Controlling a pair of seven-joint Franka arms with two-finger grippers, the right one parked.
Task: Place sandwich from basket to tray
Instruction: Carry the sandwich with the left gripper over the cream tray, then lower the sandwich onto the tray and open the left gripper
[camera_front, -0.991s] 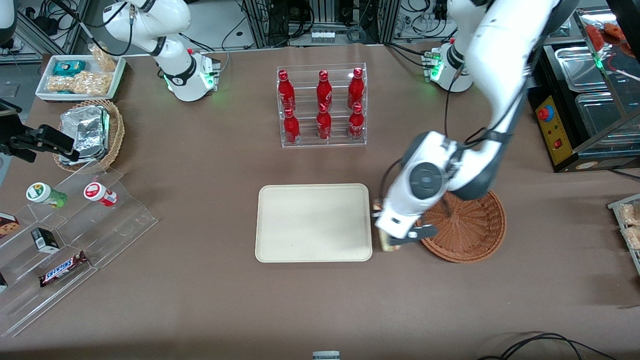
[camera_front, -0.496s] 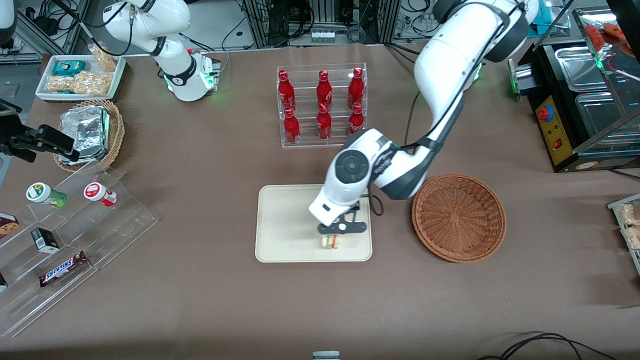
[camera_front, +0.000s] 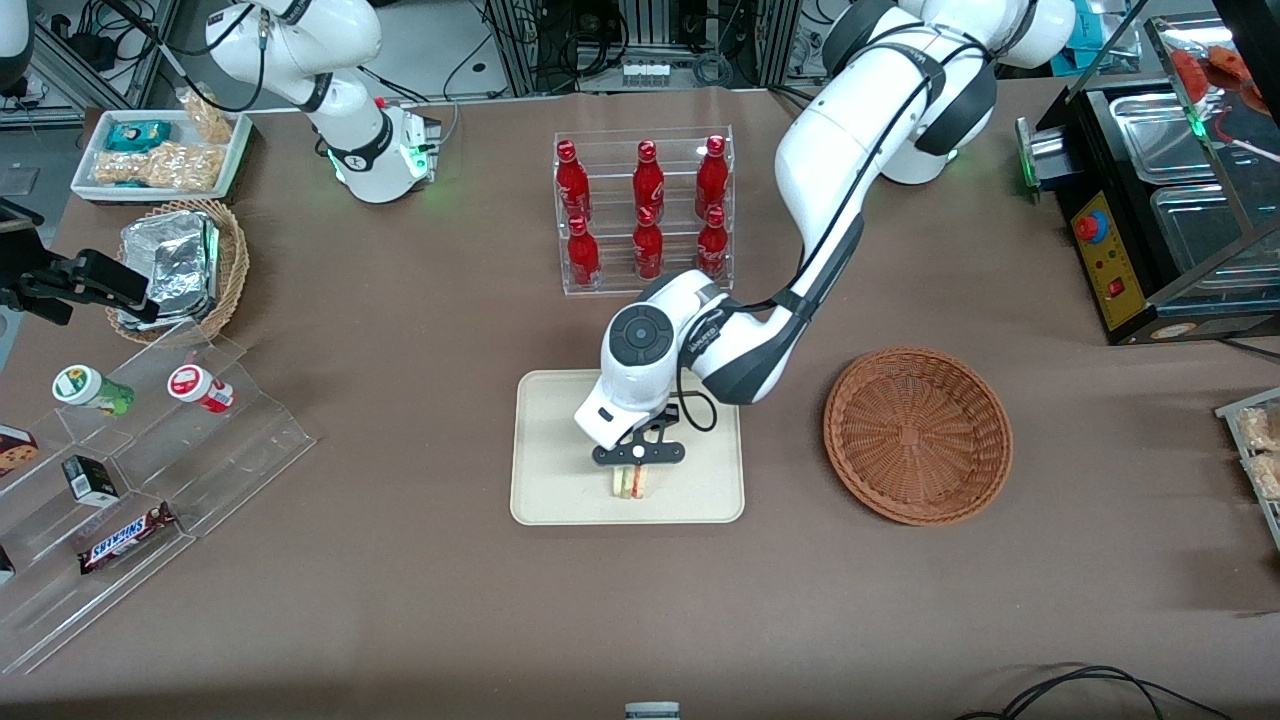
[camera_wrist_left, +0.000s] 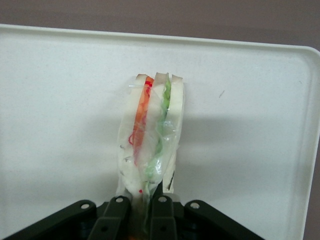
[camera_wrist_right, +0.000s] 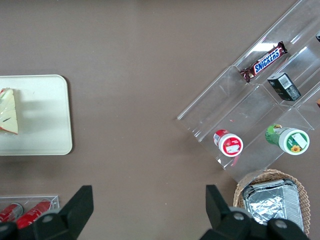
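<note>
The sandwich (camera_front: 633, 482), a wrapped white-bread wedge with green and orange-red filling, stands on edge over the cream tray (camera_front: 560, 450), near the tray's rim closest to the front camera. My gripper (camera_front: 637, 462) is shut on the sandwich (camera_wrist_left: 150, 145), its two black fingers (camera_wrist_left: 116, 215) pinching the wedge's narrow end. Whether the sandwich rests on the tray (camera_wrist_left: 60, 100) or hangs just above it, I cannot tell. The reddish-brown basket (camera_front: 918, 434) sits beside the tray toward the working arm's end and holds nothing. The sandwich (camera_wrist_right: 8, 112) and tray (camera_wrist_right: 45, 115) also show in the right wrist view.
A clear rack of red bottles (camera_front: 645, 210) stands farther from the front camera than the tray. Toward the parked arm's end lie a clear stepped display (camera_front: 150, 470) with snacks, a tan basket of foil packs (camera_front: 180, 265) and a white snack tray (camera_front: 160, 150).
My gripper carried the sandwich from beside the basket across onto the tray, then a little farther toward the parked arm's end. The basket now shows whole.
</note>
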